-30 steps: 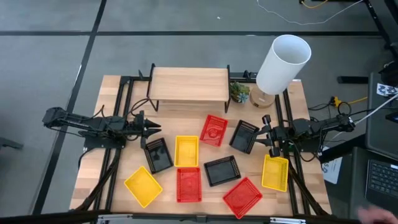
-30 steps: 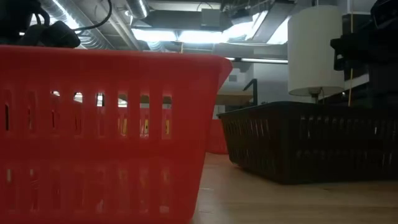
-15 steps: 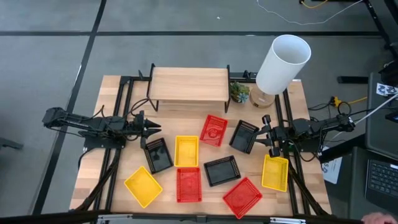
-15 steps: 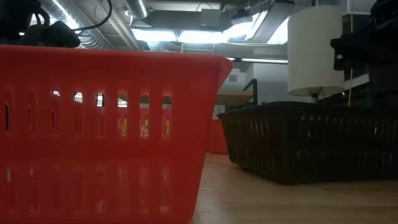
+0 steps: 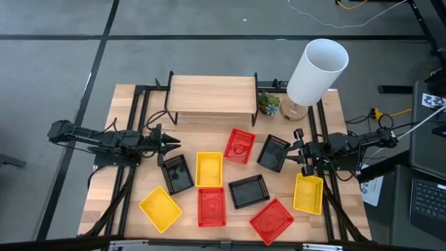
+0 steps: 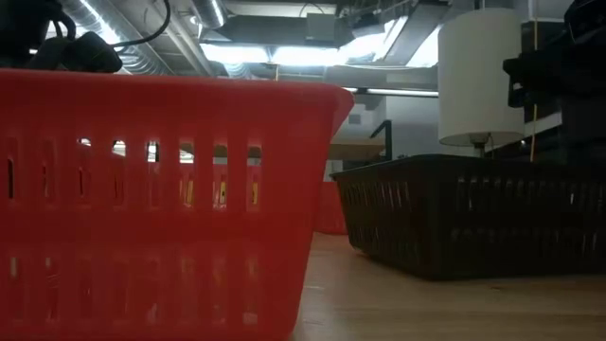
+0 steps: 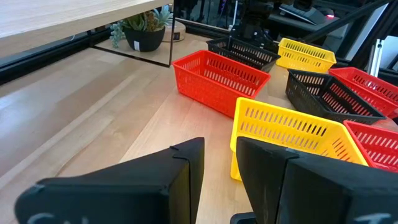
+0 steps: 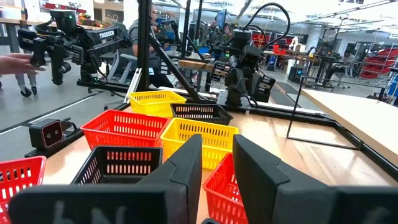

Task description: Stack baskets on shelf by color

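Holding anything yet?

No, my left gripper (image 5: pixel 169 144) hangs over the table's left side with its fingers slightly parted around nothing, and my right gripper (image 5: pixel 298 150) hangs at the right side the same way

Where are the baskets?

All nine lie loose on the table (image 5: pixel 132 181) in front of the shelf (image 5: pixel 211 94), none stacked. A black one (image 5: pixel 177 173) sits just beside my left gripper, with a yellow one (image 5: pixel 208 169) next to it. Another black (image 5: pixel 273 153) sits just beside my right gripper, and a yellow (image 5: pixel 308 193) lies near it

How will they handle?

Light, I judge, being thin plastic mesh with a bit of flex in the walls. Smooth plastic may slide on the wood, so I'd pinch one side wall at its rim, one finger inside and one outside. The open tops should let them nest

Anything inside them?

Nothing I can see, every basket looks empty. The shelf top carries nothing either. A plant (image 5: pixel 268 103) and a lamp (image 5: pixel 317 70) stand to its right, so I'd watch my right arm there
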You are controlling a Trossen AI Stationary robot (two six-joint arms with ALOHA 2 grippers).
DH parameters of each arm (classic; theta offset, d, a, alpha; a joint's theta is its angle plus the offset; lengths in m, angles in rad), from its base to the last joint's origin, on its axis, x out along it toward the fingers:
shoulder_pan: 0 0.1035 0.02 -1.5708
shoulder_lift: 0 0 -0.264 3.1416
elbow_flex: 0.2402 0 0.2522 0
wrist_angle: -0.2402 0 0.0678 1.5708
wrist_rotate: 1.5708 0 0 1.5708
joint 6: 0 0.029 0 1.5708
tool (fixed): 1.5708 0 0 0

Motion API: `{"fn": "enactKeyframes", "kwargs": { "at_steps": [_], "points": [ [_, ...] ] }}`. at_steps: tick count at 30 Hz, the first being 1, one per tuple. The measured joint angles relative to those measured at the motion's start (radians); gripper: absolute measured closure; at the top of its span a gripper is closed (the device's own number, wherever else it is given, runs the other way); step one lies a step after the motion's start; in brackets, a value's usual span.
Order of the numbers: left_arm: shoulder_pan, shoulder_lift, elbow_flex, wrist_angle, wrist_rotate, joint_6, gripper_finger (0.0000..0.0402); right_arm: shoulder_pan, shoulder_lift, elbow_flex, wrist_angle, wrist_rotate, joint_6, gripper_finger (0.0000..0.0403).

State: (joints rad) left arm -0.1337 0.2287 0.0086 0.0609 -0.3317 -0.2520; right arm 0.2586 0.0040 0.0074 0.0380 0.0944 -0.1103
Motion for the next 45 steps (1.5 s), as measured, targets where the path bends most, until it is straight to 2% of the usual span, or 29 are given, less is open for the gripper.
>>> {"fn": "enactKeyframes", "kwargs": {
  "at_steps": [18, 26, 33, 40, 42, 45],
  "points": [
    [0.0, 0.0, 0.0, 0.0, 0.0, 0.0, 0.0315, 0.0, 0.0, 0.0, 0.0, 0.0, 0.0, 0.0312],
    [0.0, 0.0, 0.0, 0.001, 0.0, 0.0, 0.0315, 0.0, 0.0, 0.0, 0.0, 0.001, -0.051, 0.0312],
    [0.0, 0.0, 0.0, 0.004, 0.0, 0.0, 0.0315, 0.0, 0.0, 0.0, 0.017, -0.085, 0.113, 0.0312],
    [0.0, 0.0, 0.0, 0.006, 0.0, 0.0, 0.0315, 0.0, 0.0, 0.0, 0.097, -0.086, 0.133, 0.0312],
    [0.0, 0.0, 0.0, 0.007, 0.0, 0.0, 0.0315, 0.0, 0.001, 0.0, 0.156, -0.06, 0.135, 0.0312],
    [0.0, 0.0, 0.0, 0.008, 0.0, 0.0, 0.0315, 0.0, 0.0, 0.001, 0.298, 0.082, 0.124, 0.0312]
  ]
}}
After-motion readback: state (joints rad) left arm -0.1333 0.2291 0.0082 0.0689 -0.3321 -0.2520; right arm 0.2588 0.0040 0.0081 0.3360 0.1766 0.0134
